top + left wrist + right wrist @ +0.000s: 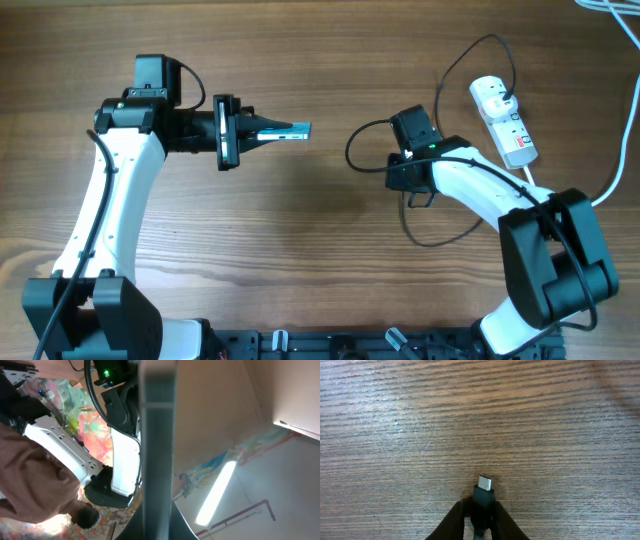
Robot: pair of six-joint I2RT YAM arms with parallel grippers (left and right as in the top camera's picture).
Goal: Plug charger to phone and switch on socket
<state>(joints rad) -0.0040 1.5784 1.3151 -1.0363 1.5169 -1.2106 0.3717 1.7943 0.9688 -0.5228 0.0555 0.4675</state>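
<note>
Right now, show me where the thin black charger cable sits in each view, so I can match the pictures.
Overhead: thin black charger cable loops right of centre, its tip hidden under the right gripper.
Left wrist: not in it; the teal-screened phone, edge-on, fills the centre.
Right wrist: light-tipped connector bottom centre, pinched between the jaws.
Shared landmark: brown wood-grain table, also in the right wrist view.

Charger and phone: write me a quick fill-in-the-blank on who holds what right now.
1. The left gripper is shut on the ____.
2. The right gripper pinches the ____ just behind its light connector tip.
3. The socket has a thick ____ cord.

Missing words: phone; charger; white.
</note>
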